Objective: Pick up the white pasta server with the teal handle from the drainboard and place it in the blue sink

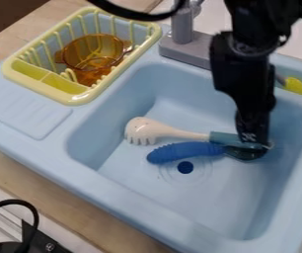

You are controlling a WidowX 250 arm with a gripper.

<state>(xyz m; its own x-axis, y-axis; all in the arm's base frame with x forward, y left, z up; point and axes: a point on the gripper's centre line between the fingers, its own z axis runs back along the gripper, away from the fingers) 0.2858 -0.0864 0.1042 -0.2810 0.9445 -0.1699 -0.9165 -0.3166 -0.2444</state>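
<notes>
Right now the black gripper (254, 143) hangs down over the right side of the light blue toy sink (107, 184). It is at the right ends of two long toys. I can't tell if the gripper is apart, together, or clamped on one of them.

One toy is a pasta spoon (147, 131), creamy white with teeth at its left end and a blue-green handle on the right. The other is a blue toy with bumps (173, 152). It lies just on the near side of the pasta spoon, and its right end is by a dark, round part (246, 153) under the gripper. Both toys are down in the sink. The round drain hole (185, 167) is just on the near side of the blue toy.

At the far left, a yellow dish rack (18, 74) holds see-through orange-brown dishes (94, 52). A gray faucet (182, 28) stands at the far side. A yellow-green thing (298, 86) sits at the far right.
</notes>
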